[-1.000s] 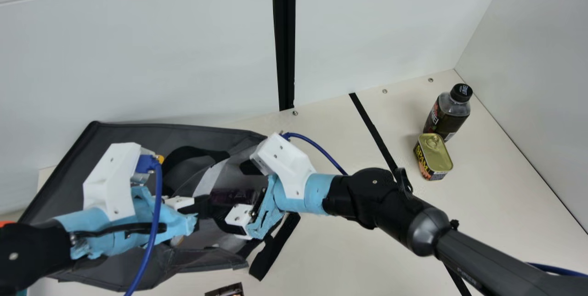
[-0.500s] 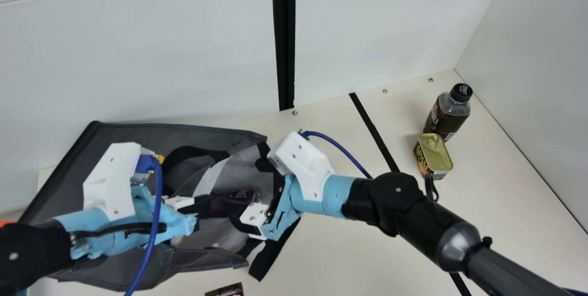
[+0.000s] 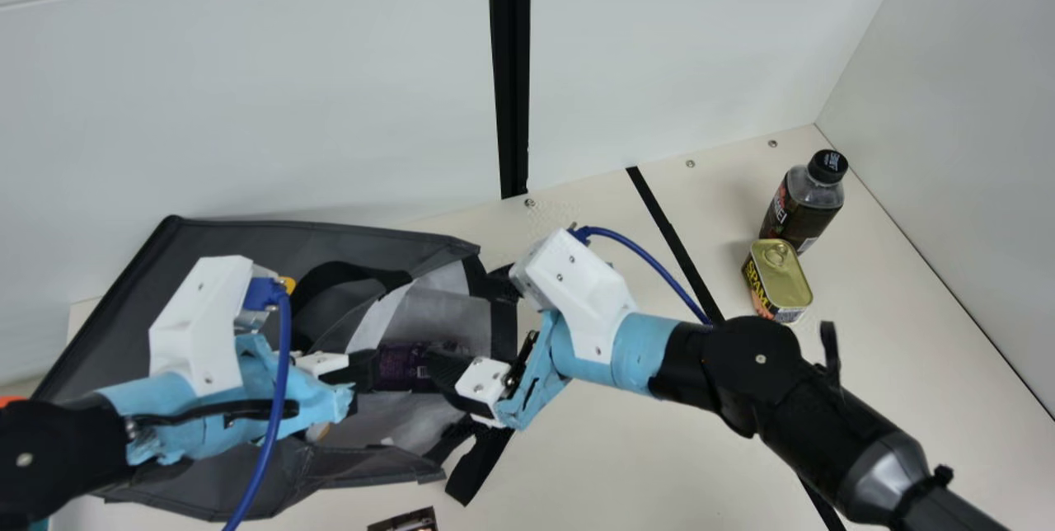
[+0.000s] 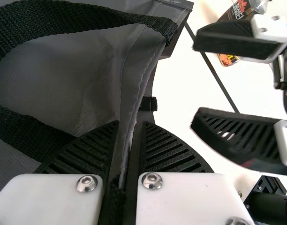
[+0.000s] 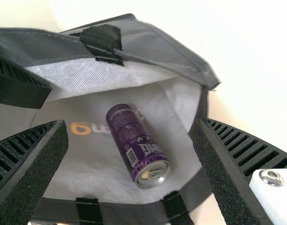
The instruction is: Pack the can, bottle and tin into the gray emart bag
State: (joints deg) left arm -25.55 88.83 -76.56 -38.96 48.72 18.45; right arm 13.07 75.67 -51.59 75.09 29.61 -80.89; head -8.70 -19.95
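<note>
In the main view, you had the gray emart bag (image 3: 231, 255) spread at the left of the tabletop (image 3: 626, 457), by its far edge. Through its mouth you could see the can (image 3: 404, 366), dark purple. Your left gripper (image 3: 356, 374) was at the mouth; your right gripper (image 3: 453, 395) hung over the side nearer the middle of the tabletop. The bottle (image 3: 801, 205) stood upright near the far right corner, black-capped, clear at the shoulder above a dark label. Just beside it, on the near side, was the tin (image 3: 777, 275), squarish with rounded corners, its gold lid and ring pull uppermost and its wrap dark with yellow lettering.

In the left wrist view, you had the left gripper (image 4: 129, 136) clamped on the bag's stitched gray rim, a woven black strap (image 4: 82, 18) looping close by. The right gripper's jaws stood wide apart beyond the rim.

In the right wrist view, you had the right gripper (image 5: 129, 126) spread wide, holding nothing. The can lay on its side on the bag's pale lining, glossy purple with light print and a barcode, its silver end and pull tab showing. Neither finger touched it.
</note>
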